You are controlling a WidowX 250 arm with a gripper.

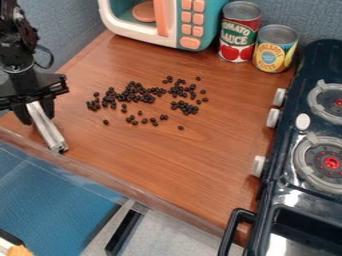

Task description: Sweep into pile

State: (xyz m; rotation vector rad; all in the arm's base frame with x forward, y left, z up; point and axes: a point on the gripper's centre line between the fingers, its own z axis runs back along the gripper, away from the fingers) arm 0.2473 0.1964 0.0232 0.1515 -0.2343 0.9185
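At the left edge of the view, my gripper [35, 111] hangs over the counter's left side, shut on a silvery bar-like tool [47, 129] that slants down and to the right, its lower end near the counter's front edge. Many small dark beads [137, 92] lie scattered across the middle of the brown wooden counter [180, 165], to the right of the gripper. They are densest in a loose band, with a few single ones in front of it. The tool stands apart from the beads.
A toy microwave [167, 22] stands at the back, with a tomato sauce can [239, 32] and a pineapple can [274, 48] to its right. The dark toy stove [304, 150] lines the right side, its knobs and black handle [234, 232] jutting out. A clear ledge [87, 175] runs along the front.
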